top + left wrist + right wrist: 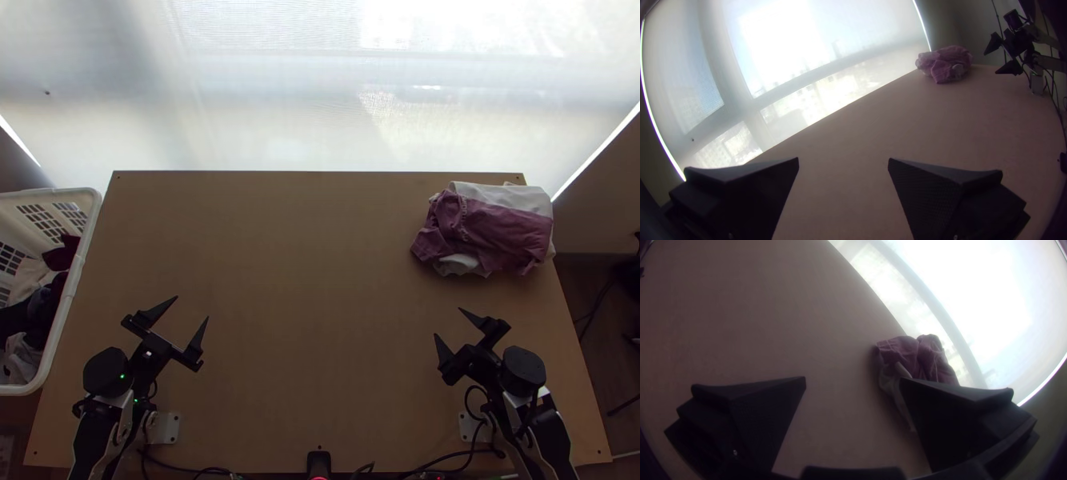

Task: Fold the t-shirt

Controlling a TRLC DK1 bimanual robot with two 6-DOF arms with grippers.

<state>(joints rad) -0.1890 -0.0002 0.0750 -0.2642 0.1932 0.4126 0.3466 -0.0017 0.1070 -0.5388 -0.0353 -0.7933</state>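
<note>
Loosely rumpled mauve-and-white cloth [500, 232].

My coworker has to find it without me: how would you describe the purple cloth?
On the light wooden table, go to the far right corner, in front of the bright window. A rumpled pile of cloth lies there. The purple cloth is on top, its colour setting it apart from the white cloth beneath.
</note>
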